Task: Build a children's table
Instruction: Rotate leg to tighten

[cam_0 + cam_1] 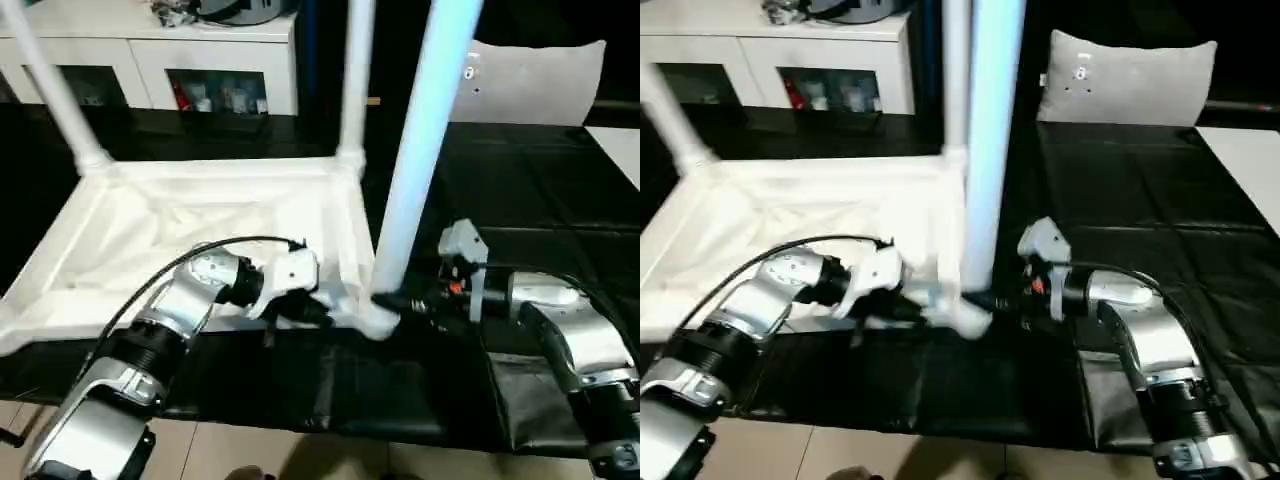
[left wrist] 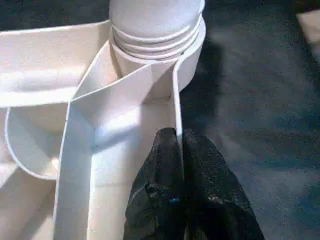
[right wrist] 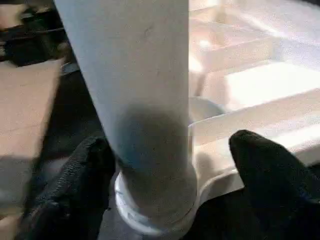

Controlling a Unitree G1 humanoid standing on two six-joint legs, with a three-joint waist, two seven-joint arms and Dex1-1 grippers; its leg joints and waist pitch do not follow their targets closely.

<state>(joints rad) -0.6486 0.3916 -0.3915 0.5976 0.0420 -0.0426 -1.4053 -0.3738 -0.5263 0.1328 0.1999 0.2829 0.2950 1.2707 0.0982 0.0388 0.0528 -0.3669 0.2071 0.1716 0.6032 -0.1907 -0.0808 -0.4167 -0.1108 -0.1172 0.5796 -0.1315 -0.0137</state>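
The children's table lies upside down on a black mat, its ribbed white top (image 1: 150, 235) facing up. Three white legs stand in corner sockets: two at the far corners (image 1: 355, 80) (image 1: 55, 95) and a near right leg (image 1: 420, 150). My left gripper (image 1: 325, 315) is shut on the thin rim wall (image 2: 175, 107) of the top, just beside the near right socket (image 2: 155, 45). My right gripper (image 1: 400, 300) is open around the base of the near right leg (image 3: 145, 100). One black finger (image 3: 80, 175) is close against the leg, the other (image 3: 262, 162) well apart from it.
A white cabinet with glass doors (image 1: 150, 60) stands behind the table. A grey cushion (image 1: 540, 80) leans at the back right. The black mat (image 1: 540, 190) stretches right of the table, with a white surface (image 1: 625, 150) at its far right edge. Tan floor (image 1: 250, 450) lies in front.
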